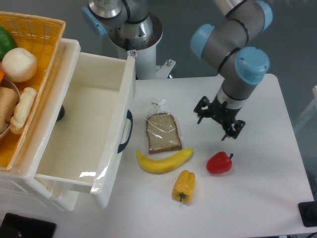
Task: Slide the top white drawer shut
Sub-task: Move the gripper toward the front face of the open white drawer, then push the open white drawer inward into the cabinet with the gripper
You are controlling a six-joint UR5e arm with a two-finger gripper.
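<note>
Camera: top white drawer (84, 134) pulled out, nothing inside; jaws parted, holding nothing.

White table (257, 198) — bagged bread (163, 133), banana (163, 161), yellow pepper (184, 185), red pepper (219, 163).

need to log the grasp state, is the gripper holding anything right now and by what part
Nothing is held. The two-finger gripper hangs empty above the white table, away from the open glossy white top drawer and its black curved handle.
</note>
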